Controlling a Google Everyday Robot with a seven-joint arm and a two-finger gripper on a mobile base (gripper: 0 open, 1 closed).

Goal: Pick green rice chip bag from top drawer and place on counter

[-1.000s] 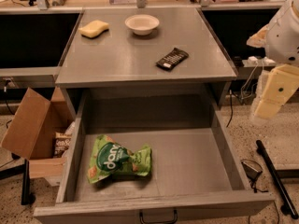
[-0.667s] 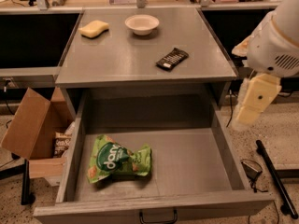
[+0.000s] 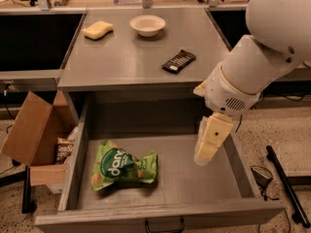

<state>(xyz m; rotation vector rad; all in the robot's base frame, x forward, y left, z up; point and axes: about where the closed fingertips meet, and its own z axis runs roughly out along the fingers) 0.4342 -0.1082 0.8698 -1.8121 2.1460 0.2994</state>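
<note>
The green rice chip bag (image 3: 122, 166) lies crumpled on the floor of the open top drawer (image 3: 233, 159), in its left half. The counter (image 3: 131, 47) is the grey tabletop above the drawer. My white arm reaches in from the upper right, and my gripper (image 3: 208, 147) hangs over the right part of the drawer, well to the right of the bag and apart from it. It holds nothing.
On the counter are a yellow sponge (image 3: 97, 29), a white bowl (image 3: 147, 24) and a small black wrapped bar (image 3: 179, 60). An open cardboard box (image 3: 30, 135) stands on the floor left of the drawer. A dark rod (image 3: 286, 186) lies on the floor at the right.
My arm has swung left from beside the cabinet, and the gripper is now over the right side of the drawer. The bag has not moved.
</note>
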